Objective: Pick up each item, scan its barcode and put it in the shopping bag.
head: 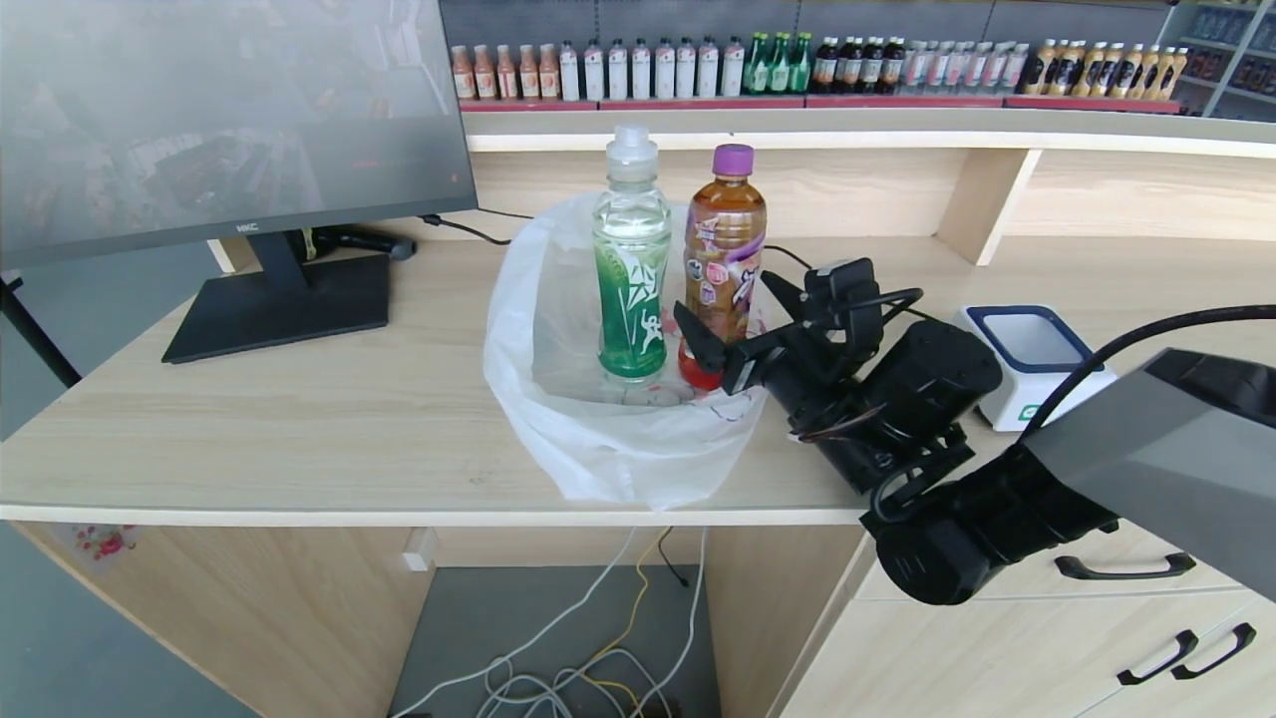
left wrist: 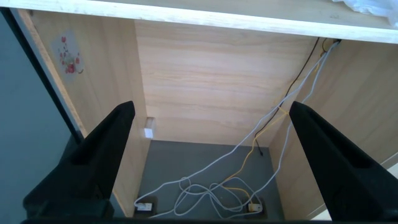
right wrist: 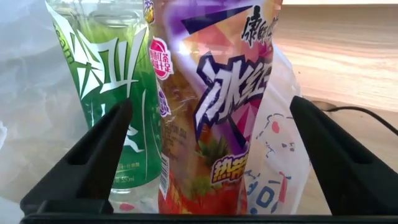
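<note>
Shopping bag: the shopping bag (head: 598,449) lies open-mouthed on the counter (head: 299,419), its rim slumped down so items can go in from above.
Bottles: the green-labelled bottle (head: 631,279) and the purple-capped tea bottle (head: 725,229) stand upright inside the bag, just beside each other. Upright placement keeps them stable on the thin plastic.
Scanner: the scanner (head: 1032,364) sits on the counter to the right of the bag, window facing up, within the right arm's reach.
Right gripper: the right gripper (head: 733,314) is level with the lower half of the tea bottle. Its fingers (right wrist: 93,162) are spread wide, with the bottle between them and a gap on each side. Whether either finger brushes the bag film cannot be confirmed.
Right arm pose: the forearm comes in low over the counter edge, wrist roughly horizontal, pointing at the bag.
Left gripper: the left gripper (left wrist: 211,143) hangs below counter level, fingers apart and holding nothing, facing the cables (left wrist: 211,186) under the desk.
Task state: both visible items appear bagged.
</note>
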